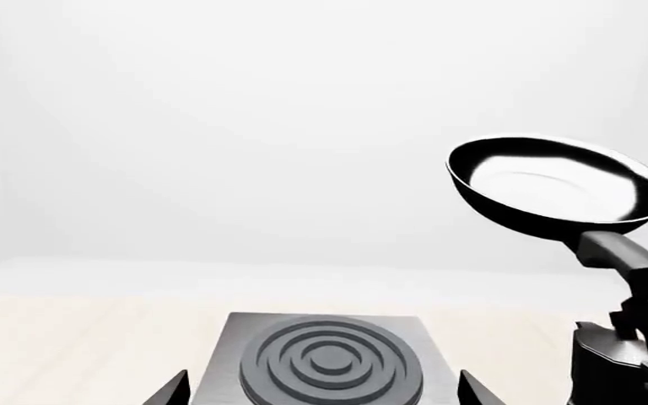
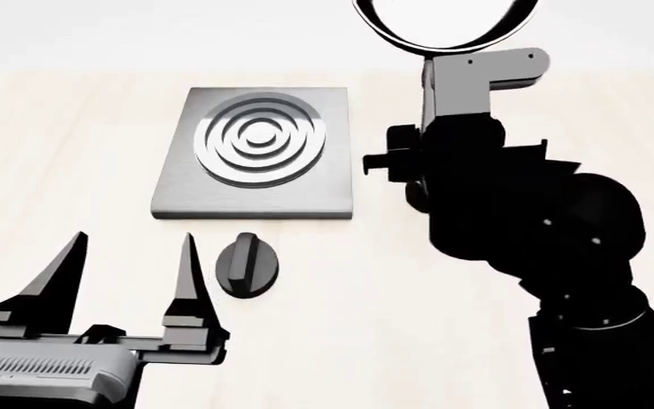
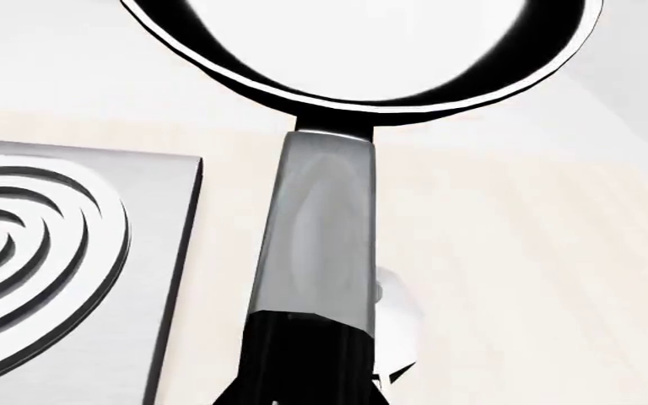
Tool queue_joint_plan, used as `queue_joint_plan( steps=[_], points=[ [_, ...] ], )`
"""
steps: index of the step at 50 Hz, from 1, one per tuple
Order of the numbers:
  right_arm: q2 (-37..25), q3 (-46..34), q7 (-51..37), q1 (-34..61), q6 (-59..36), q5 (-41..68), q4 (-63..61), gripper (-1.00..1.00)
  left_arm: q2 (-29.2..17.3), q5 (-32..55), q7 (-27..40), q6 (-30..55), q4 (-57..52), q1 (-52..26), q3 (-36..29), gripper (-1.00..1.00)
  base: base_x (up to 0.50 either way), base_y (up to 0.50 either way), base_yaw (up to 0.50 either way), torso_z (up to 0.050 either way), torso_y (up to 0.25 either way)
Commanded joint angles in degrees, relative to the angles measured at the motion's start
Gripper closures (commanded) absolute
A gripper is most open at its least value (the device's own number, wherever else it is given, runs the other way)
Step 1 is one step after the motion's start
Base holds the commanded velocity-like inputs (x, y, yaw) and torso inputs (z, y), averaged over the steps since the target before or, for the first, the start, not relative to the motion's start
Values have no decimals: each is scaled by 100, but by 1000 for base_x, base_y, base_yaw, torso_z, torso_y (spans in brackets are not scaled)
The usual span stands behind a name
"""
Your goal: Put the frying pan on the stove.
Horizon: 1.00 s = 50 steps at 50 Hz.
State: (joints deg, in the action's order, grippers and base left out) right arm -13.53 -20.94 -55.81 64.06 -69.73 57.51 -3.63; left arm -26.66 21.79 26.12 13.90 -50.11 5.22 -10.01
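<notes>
The right claw point(image 2: 455, 89) is clamped on the handle of the frying pan point(image 1: 557, 187), holding it in the air, beyond and beside the stove point(image 2: 259, 153). The left claw point(image 2: 129, 273) hangs wide apart, holding nothing, near the stove's black knob point(image 2: 248, 266) on the worktop point(image 2: 65, 145).

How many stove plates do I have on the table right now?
1. The stove lies flat on the table, ahead of the open left gripper, with the knob just in front of it. None looks hidden.
</notes>
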Motion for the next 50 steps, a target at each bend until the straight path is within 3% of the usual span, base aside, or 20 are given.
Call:
queue_joint_plan(
  steps=[1,50],
  points=[
    [47,-74,88,165,-64,-284,-153,100,-27,10,36,15,-31,4,-13,-100,0,0,0,0,0],
    [252,-387,395,379,-369,508,-668,100,-137,109,147,-13,-80,-14,-5,-100,0,0,0,1,3]
  ],
)
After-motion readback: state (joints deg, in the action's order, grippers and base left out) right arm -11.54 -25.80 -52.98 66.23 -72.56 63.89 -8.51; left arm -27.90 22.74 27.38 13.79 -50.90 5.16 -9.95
